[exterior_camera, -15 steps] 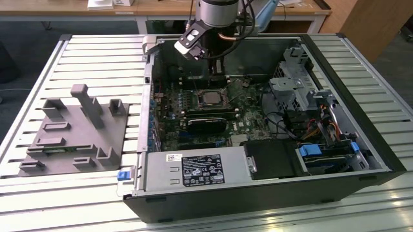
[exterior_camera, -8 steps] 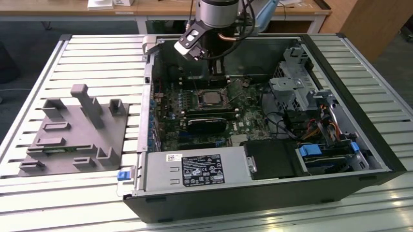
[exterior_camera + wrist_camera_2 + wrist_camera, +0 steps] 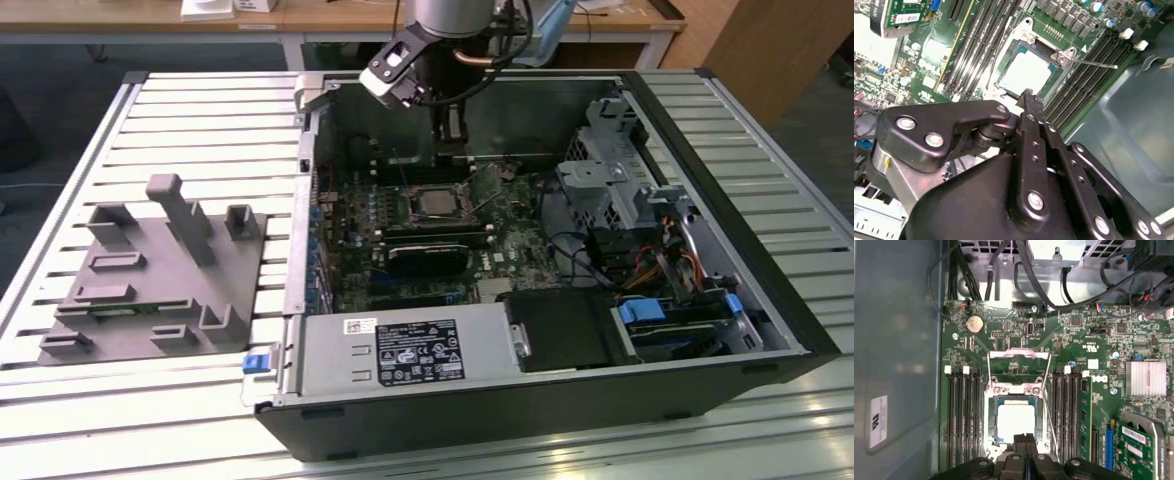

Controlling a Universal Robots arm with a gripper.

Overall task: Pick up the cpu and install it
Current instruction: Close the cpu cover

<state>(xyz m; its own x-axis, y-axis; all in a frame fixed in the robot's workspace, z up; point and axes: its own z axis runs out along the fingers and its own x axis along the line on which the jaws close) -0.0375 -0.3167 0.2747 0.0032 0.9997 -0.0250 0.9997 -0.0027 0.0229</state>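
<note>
**Gripper (image 3: 1026, 438) closed and empty above the seated cpu (image 3: 1016, 421)**

Your gripper hangs inside the open computer case (image 3: 534, 415) with its two black fingers (image 3: 1030, 107) pressed together and nothing between them. Just ahead of the tips and below them, the cpu lies flat in the motherboard socket (image 3: 990, 410) with its pale metal lid facing up. In the exterior view the tips stand clear above it. Beyond the cpu, farther from the tool, the socket's load plate (image 3: 1019, 356) is swung open, away from the chip. A thin wire lever (image 3: 1050, 410) runs along one side of the socket. Rows of dark memory slots (image 3: 961, 415) flank the socket on both sides of the fingers. Further out on the green motherboard (image 3: 1004, 335) sit a round coin battery (image 3: 974, 323) and a silver finned heatsink (image 3: 1145, 377). Outside the case, well away from the tool, a grey fixture (image 3: 154, 265) rests on the slatted table (image 3: 134, 400).
</note>
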